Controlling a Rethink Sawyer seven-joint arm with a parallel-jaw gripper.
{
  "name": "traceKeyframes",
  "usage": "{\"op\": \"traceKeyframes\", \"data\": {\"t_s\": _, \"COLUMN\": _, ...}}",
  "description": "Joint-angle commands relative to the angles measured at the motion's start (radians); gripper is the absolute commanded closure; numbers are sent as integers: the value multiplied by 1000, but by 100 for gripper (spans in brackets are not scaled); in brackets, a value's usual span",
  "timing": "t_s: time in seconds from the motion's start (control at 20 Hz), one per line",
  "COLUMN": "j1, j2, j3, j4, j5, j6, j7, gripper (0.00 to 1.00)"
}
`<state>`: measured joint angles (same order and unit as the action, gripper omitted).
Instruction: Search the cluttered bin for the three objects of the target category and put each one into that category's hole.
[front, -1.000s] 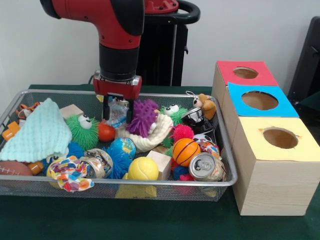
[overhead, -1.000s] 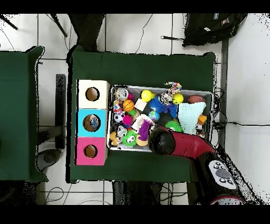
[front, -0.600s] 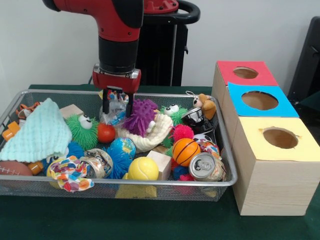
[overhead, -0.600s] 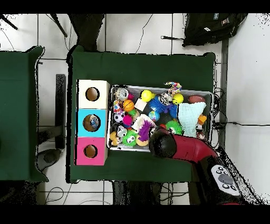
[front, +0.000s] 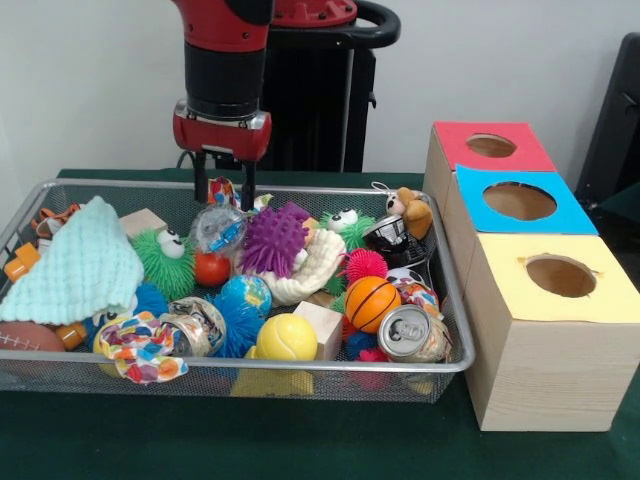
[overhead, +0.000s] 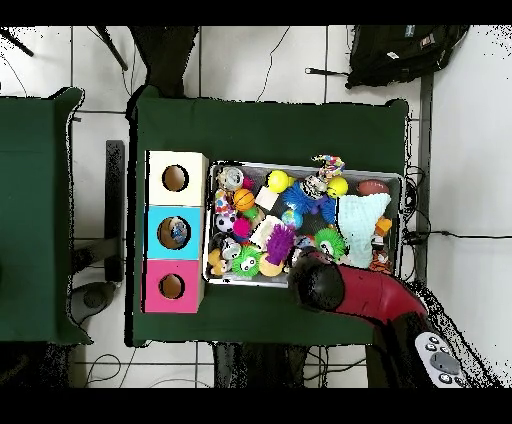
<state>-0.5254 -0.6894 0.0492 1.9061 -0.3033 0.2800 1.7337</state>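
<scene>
- The wire bin (front: 300, 368) is my landmark; it sits on a green-covered table (front: 200, 440) and is heaped with toys and scraps. I cannot tell from these views which category is the target.
- A crumpled, shiny clear-and-blue packet (front: 218, 230) lies near the bin's back rim, left of centre in the front view.
- The gripper (front: 222, 190) hangs straight above that packet, at about the height of the bin's back rim. A small colourful scrap shows in its gap; I cannot tell whether it is pinched or merely behind.
- Touching the packet's right side is a purple spiky ball (front: 273, 240). A red-orange ball (front: 211, 268) lies just in front, and a green spiky toy with eyes (front: 165, 258) is at its left.
- A white knobbly toy (front: 310, 270) curls round the purple ball's right side.
- A mint knitted cloth (front: 70, 265) covers the bin's left end.
- Along the bin's front rim are a yellow ball (front: 287, 338), a wooden block (front: 323, 325), a small basketball (front: 372, 303) and a crushed can (front: 410, 332) in the right corner.
- Beside the bin's right end stand three wooden boxes in a row, each with a round hole: yellow-topped (front: 560, 276) nearest the camera, then blue-topped (front: 518, 201), then red-topped (front: 490, 146).
- From overhead, the red arm (overhead: 320, 285) covers the bin's edge on the robot's side and hides the gripper.
</scene>
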Motion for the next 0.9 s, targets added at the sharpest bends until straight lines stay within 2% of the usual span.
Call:
{"op": "traceKeyframes", "data": {"t_s": 0.05, "j1": -10, "j2": 9, "j3": 122, "j4": 43, "j5": 31, "j6": 66, "j7": 63, "gripper": 0}}
{"op": "traceKeyframes", "data": {"t_s": 0.55, "j1": 44, "j2": 82, "j3": 108, "j4": 27, "j5": 25, "j6": -43, "j7": 131, "gripper": 0}}
{"op": "traceKeyframes", "data": {"t_s": 0.9, "j1": 49, "j2": 108, "j3": 86, "j4": 14, "j5": 9, "j6": -69, "j7": 128, "gripper": 0}}
